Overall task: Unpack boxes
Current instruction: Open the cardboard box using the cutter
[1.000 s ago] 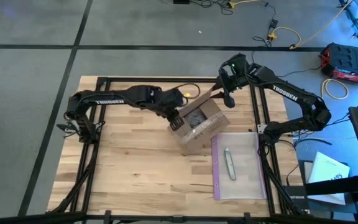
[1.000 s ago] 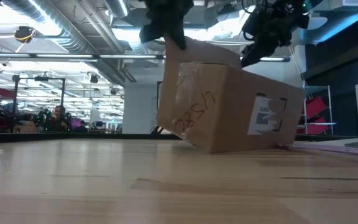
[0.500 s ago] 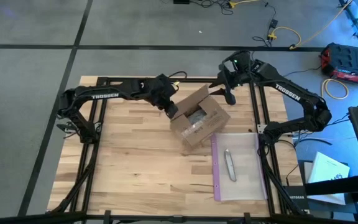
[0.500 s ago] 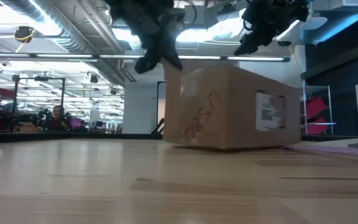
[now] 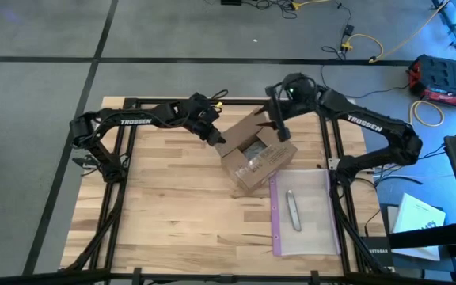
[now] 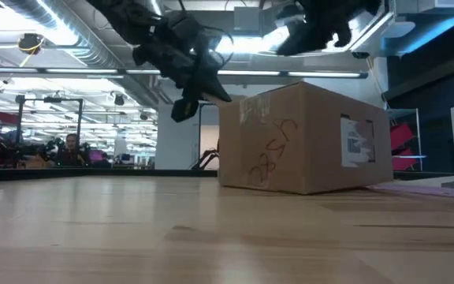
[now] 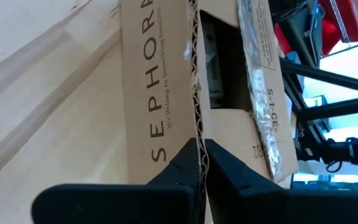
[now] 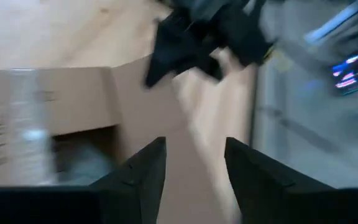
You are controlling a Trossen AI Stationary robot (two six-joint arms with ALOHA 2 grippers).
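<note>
Both arms are matte black, built of slim tubular links with bulkier joint housings; white "TROSSEN" lettering runs along the forearm link behind the left gripper (image 5: 217, 138) and behind the right gripper (image 5: 280, 129). Each gripper ends in two flat, dark, wedge-shaped fingers (image 8: 143, 175). Thin black cabling runs along the links behind the wrists.

Looks like a robotics lab in a big open industrial hall: exposed ducts (image 6: 69, 35) and strip lights (image 6: 93, 72) on the ceiling, grey floor (image 5: 38, 32) with loose cables (image 5: 386, 39), a wooden table (image 5: 165, 214) in a black frame, someone at a bench (image 6: 71, 146) way back.
</note>
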